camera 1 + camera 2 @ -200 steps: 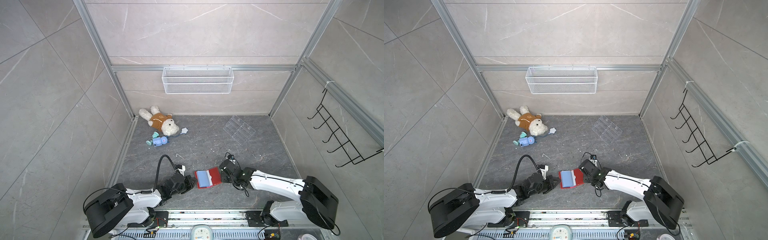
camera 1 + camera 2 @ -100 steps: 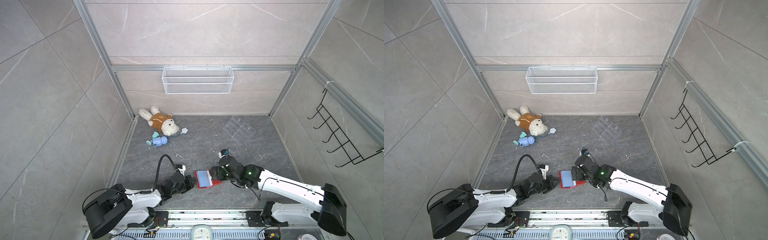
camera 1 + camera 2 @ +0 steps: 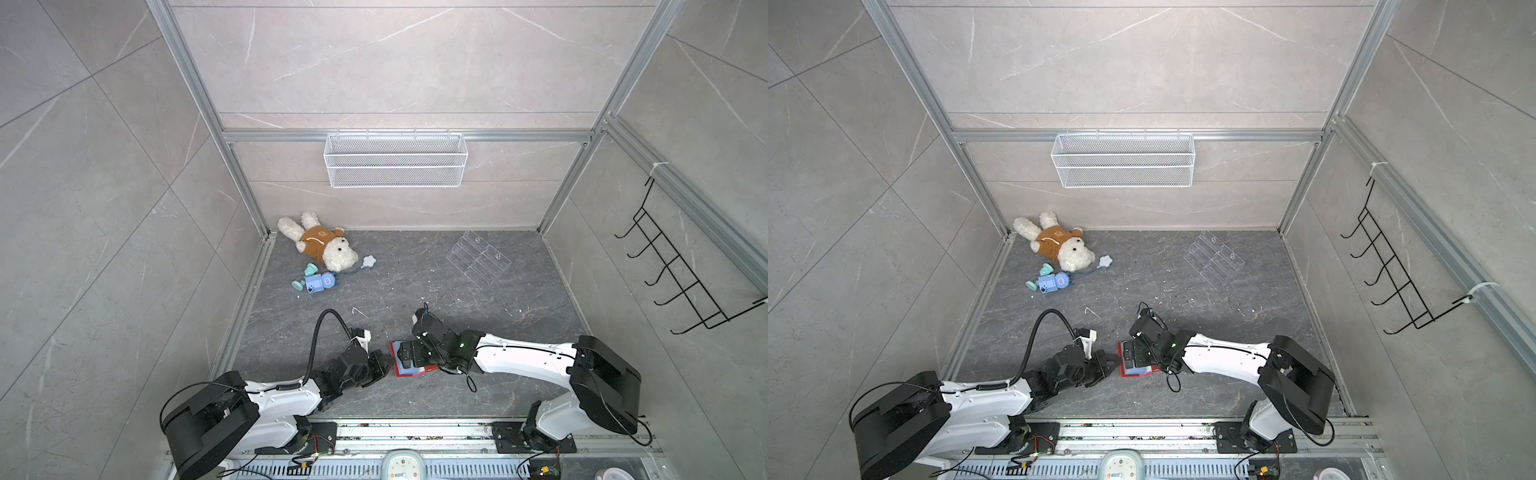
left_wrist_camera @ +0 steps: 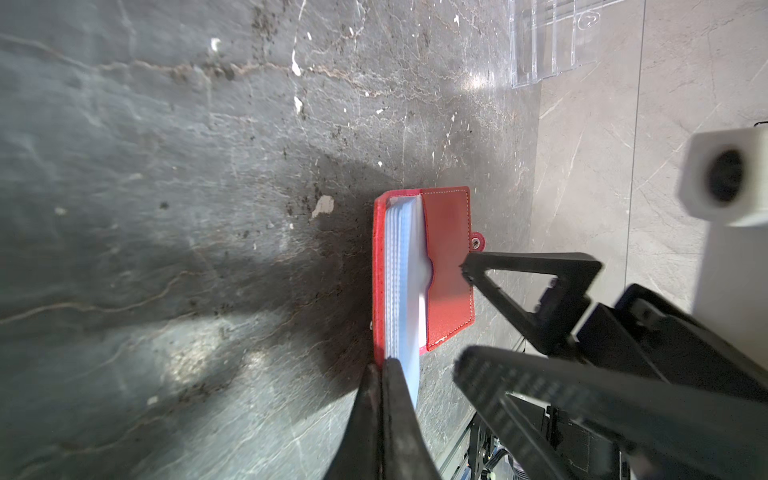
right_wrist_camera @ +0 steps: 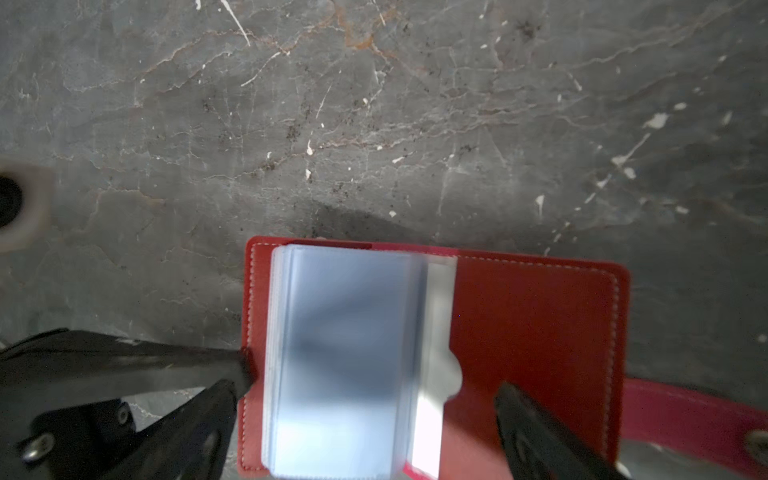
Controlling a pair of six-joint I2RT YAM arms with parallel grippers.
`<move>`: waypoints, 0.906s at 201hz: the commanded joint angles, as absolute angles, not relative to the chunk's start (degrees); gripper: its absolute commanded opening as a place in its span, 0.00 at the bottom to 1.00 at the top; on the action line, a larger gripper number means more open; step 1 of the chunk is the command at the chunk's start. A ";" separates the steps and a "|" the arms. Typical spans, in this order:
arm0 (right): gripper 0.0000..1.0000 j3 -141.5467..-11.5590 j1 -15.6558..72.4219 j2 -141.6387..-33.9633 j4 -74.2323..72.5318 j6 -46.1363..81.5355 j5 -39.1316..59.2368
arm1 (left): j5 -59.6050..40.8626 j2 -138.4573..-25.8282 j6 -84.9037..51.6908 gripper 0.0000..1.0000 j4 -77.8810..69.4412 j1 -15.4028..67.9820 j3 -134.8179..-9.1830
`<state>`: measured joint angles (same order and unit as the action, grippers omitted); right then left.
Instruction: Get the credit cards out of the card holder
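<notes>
The card holder (image 3: 409, 368) lies open on the dark stone floor (image 3: 415, 299) at 6 o'clock, nearest us, with its pale blue sleeves (image 4: 401, 282) fanned up from the spine. Of the credit cards (image 5: 434, 415) we see only a white edge tucked into the red cover pocket (we take it for a card; no print shows), and none lies on the floor.

At the holder's 9 o'clock our left gripper (image 3: 386, 363) is closed tight, with its tips against the cover's edge. Whether it pinches the leather or only pins it, we cannot tell. From 3 o'clock our right gripper (image 5: 365, 386) hangs over the holder, empty, its jaws spread wide and straddling the sleeve stack.

We judge the step in hand to be the first grasp of a card. To do it well, we would let the left tips anchor the cover so the holder cannot slide. We would narrow the right jaws before descending and aim at the pocket's thumb notch, where the white edge is bare. The pinch should take the card alone, not a sleeve, and the pull should run slowly along the slot.

Farther off, a plush dog (image 3: 322, 245) and a small blue toy (image 3: 318, 283) lie at 11 o'clock. A clear acrylic stand (image 3: 478, 259) sits at 1 o'clock, well apart from our work, and a wire basket (image 3: 395, 176) hangs on the back wall at 12 o'clock.
</notes>
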<state>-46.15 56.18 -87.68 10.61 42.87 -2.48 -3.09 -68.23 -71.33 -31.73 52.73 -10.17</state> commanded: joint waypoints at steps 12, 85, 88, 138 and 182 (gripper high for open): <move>0.98 -42.70 55.44 -89.70 3.61 46.21 0.23 | -2.99 -68.11 -69.70 0.00 -32.54 52.73 -12.13; 0.96 -37.14 54.77 -89.43 -3.11 50.25 1.41 | -3.08 -68.21 -69.70 0.13 -33.35 52.74 -12.04; 0.96 -37.10 54.71 -89.47 -3.11 50.27 1.41 | -3.08 -68.21 -69.74 0.13 -33.48 52.73 -12.00; 0.95 -37.22 54.62 -89.60 -2.88 49.92 1.84 | -3.42 -69.09 -69.64 0.11 -34.05 52.73 -12.13; 0.95 -37.43 54.64 -89.73 -2.40 49.20 2.27 | -3.43 -68.95 -69.53 0.00 -33.92 52.74 -11.85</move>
<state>-38.76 54.72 -88.12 -2.87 48.49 -0.51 -3.14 -68.88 -70.70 -31.81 52.73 -10.37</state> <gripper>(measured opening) 0.953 0.048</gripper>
